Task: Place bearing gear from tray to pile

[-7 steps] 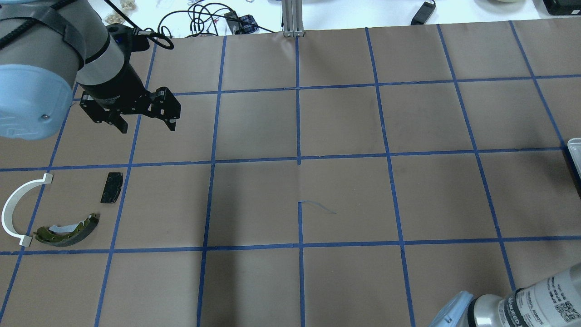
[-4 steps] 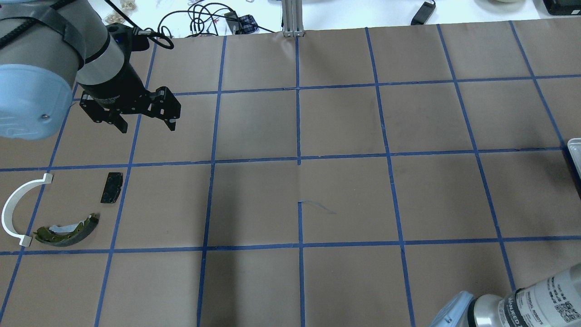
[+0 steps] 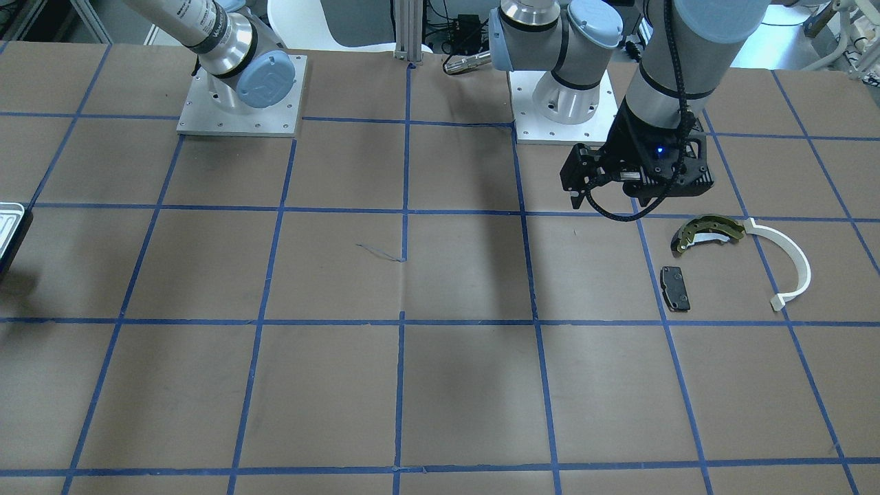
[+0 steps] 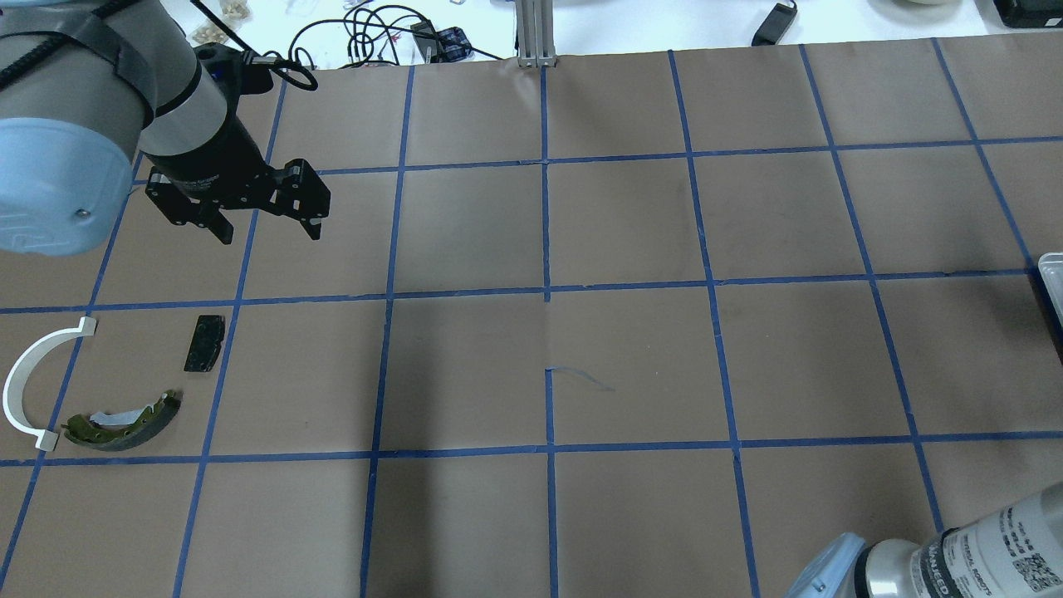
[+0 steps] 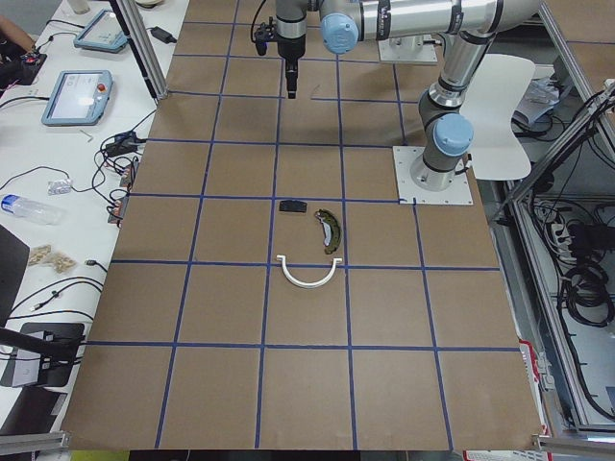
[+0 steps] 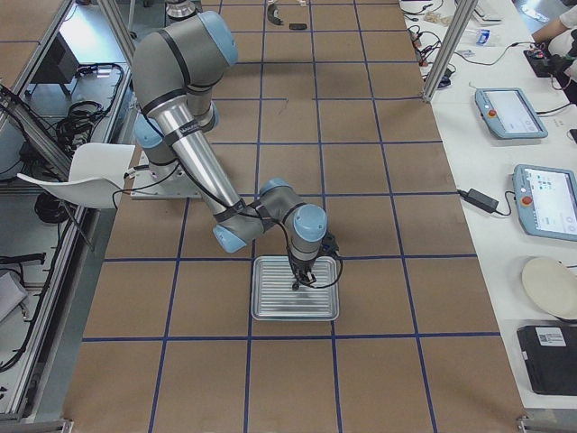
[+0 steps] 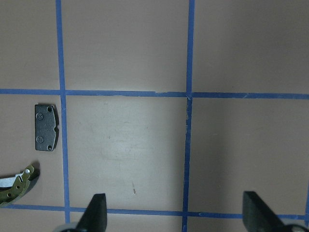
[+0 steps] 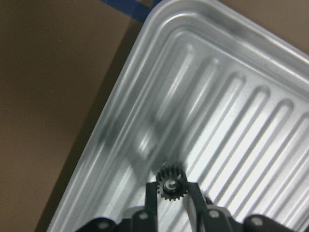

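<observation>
In the right wrist view my right gripper (image 8: 171,194) is shut on a small black toothed bearing gear (image 8: 169,180), held just over the ridged silver tray (image 8: 231,96). The exterior right view shows that gripper (image 6: 297,283) down over the tray (image 6: 270,305). The pile lies at the table's left: an olive-gold brake shoe (image 4: 124,422), a white arc strip (image 4: 29,378) and a black pad (image 4: 204,342). My left gripper (image 4: 271,234) hangs open and empty above the table, beyond the pile. Its wrist view shows the pad (image 7: 46,127) and the shoe's tip (image 7: 17,186).
Brown paper with a blue tape grid (image 4: 546,291) covers the table. Only the tray's corner (image 4: 1053,282) shows at the overhead view's right edge. Cables (image 4: 374,37) lie past the far edge. An aluminium post (image 4: 536,33) stands at the far middle.
</observation>
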Available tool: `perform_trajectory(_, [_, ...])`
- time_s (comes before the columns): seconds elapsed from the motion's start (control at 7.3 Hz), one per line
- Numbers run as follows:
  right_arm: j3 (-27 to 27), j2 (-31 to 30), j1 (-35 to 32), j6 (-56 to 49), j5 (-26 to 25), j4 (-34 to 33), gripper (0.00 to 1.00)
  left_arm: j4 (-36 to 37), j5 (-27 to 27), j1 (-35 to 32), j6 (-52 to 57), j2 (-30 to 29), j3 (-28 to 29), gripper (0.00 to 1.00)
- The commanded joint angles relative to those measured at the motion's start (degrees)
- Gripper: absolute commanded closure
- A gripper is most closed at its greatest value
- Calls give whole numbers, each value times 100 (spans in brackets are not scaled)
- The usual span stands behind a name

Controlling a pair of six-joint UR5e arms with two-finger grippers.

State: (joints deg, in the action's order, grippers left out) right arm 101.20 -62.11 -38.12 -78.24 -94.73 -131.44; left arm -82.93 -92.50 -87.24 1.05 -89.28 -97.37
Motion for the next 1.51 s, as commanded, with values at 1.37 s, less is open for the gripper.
perform_trajectory(1.37, [49,-733,-7731,10489,120,620,100,40,-92,6,0,7,-37,0])
